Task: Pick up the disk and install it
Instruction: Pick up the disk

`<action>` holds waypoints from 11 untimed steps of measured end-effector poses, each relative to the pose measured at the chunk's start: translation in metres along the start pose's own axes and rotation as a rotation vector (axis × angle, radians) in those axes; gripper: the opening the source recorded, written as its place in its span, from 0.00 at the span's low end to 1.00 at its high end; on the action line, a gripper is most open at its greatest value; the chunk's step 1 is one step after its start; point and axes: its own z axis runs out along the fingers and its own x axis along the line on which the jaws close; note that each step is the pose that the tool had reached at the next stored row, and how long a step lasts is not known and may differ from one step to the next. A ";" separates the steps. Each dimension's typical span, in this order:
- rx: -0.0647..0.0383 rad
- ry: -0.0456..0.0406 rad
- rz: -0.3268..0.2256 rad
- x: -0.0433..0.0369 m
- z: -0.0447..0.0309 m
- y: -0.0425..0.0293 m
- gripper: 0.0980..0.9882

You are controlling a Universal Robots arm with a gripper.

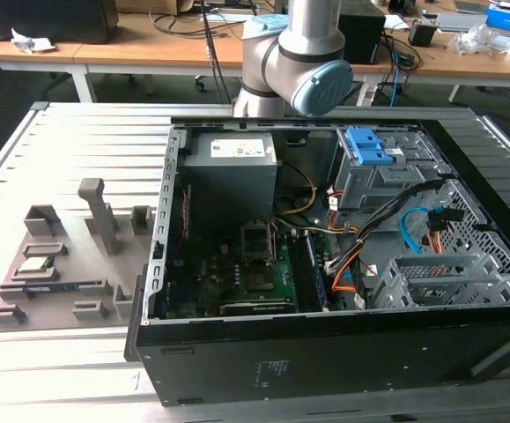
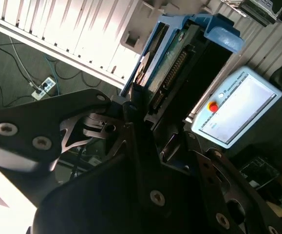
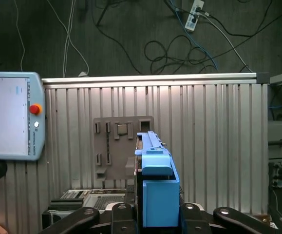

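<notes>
End effector [image 3: 156,222] pinching the disk [image 3: 155,168] by its blue frame, edge-on, with the ribbed table [image 3: 214,126] beyond. Drive bay [image 1: 371,163] sits at 1 o'clock in the open computer case [image 1: 325,361], exterior view; best carried firmly gripped, frame square to the bay rails

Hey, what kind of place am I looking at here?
Probably a robotics lab or workshop: a robot arm beside an open computer case on a ribbed metal table, its gripper holding the disk.

Robotics lab: cable-strewn benches [image 1: 149,50], teach pendant [image 3: 11,117].
</notes>
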 end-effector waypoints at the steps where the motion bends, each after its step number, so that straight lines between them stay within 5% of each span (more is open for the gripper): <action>1: 0.000 -0.0001 0.000 0.0001 -0.0034 0.0000 0.30; 11: 0.000 0.0000 0.000 0.0011 -0.0319 -0.0004 0.30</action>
